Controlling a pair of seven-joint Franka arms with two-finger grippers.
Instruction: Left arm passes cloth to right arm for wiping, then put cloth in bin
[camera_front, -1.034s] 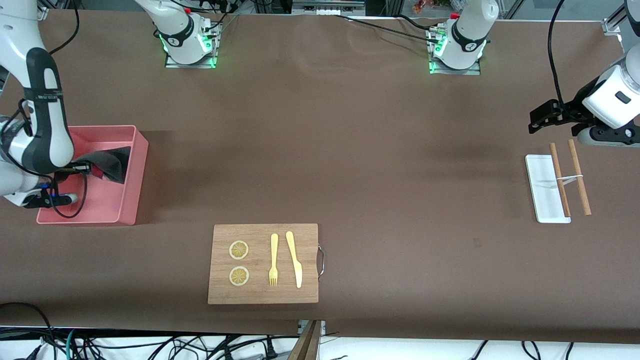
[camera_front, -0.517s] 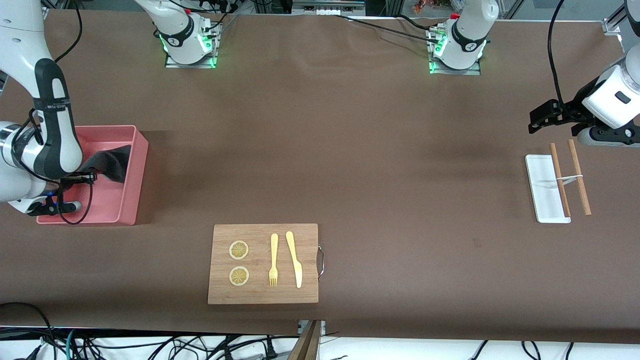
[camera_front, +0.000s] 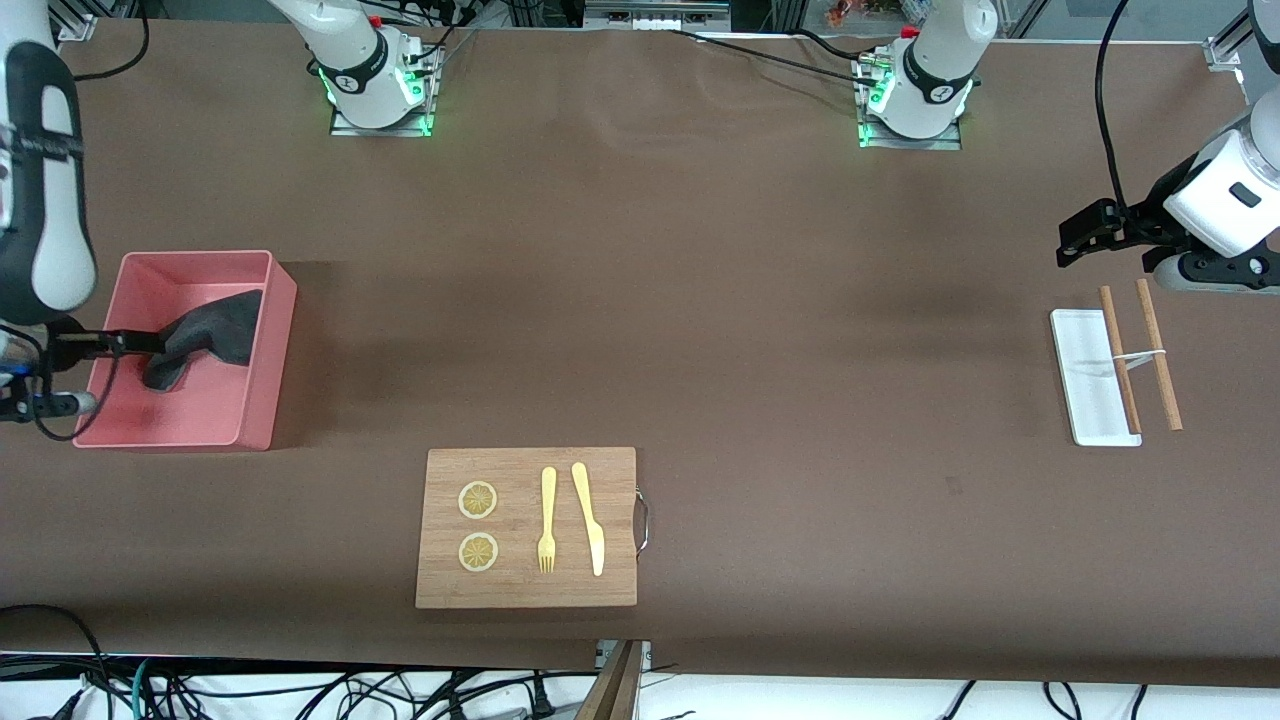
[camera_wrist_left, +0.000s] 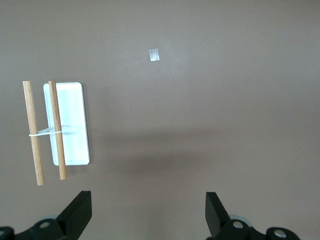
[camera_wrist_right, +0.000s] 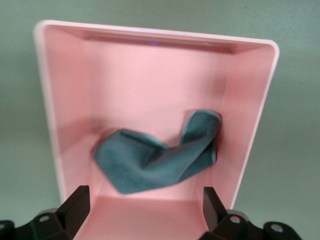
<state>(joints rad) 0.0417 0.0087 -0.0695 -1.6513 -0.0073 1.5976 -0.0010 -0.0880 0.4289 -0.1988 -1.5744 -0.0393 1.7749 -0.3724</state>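
The cloth (camera_front: 205, 333), dark grey face up, lies crumpled in the pale-pink bin (camera_front: 262, 395) at the right arm's end of the table, leaning on one wall. My right gripper (camera_front: 135, 343) is open and empty just above the bin, beside the cloth. In the right wrist view its fingers (camera_wrist_right: 74, 206) stand wide apart over the bin floor (camera_wrist_right: 150, 85), with the cloth (camera_wrist_right: 160, 160) clear of them. My left gripper (camera_front: 1080, 235) waits open and empty over the table near the white tray (camera_front: 1080, 375). Its fingers (camera_wrist_left: 79, 212) show wide apart.
A wooden cutting board (camera_front: 527, 590) with two lemon slices, a yellow fork and a knife lies near the front camera. The white tray (camera_wrist_left: 75, 142) has two wooden sticks (camera_wrist_left: 32, 132) on and beside it, tied with a band.
My right gripper has opened and let go of the cloth, which now lies in the bin. The right arm has risen and drawn back toward its end of the table. The left arm has not moved.
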